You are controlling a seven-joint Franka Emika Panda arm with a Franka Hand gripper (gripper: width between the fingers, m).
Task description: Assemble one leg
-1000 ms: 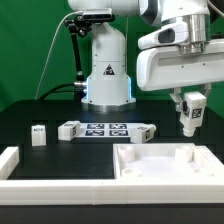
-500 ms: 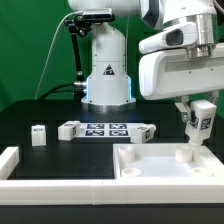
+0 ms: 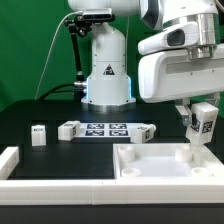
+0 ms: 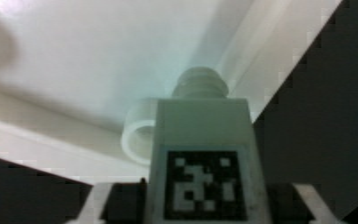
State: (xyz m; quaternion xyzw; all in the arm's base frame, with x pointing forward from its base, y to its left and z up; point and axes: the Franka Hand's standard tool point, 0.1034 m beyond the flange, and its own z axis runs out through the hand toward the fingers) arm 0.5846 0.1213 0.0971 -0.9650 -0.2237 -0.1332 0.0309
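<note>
Leg (image 3: pixel 206 124) is hanging in the pincer (image 3: pixel 203 112), which is clamping it by its two flanks with the tagged face outward. Its long axis is standing near upright, slightly tilted, and the narrow tip is pointing down into the tray-like part (image 3: pixel 165 188) at its far corner on the exterior view's right. Whether the tip is touching the tray-like part cannot be told. The coming move is probably calling for a descent toward the near right socket.

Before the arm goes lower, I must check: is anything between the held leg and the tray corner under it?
Nothing visible does. The gripper holds the leg over the white tray's recessed corner, and both views show only the tray and its round socket below its tip.
</note>
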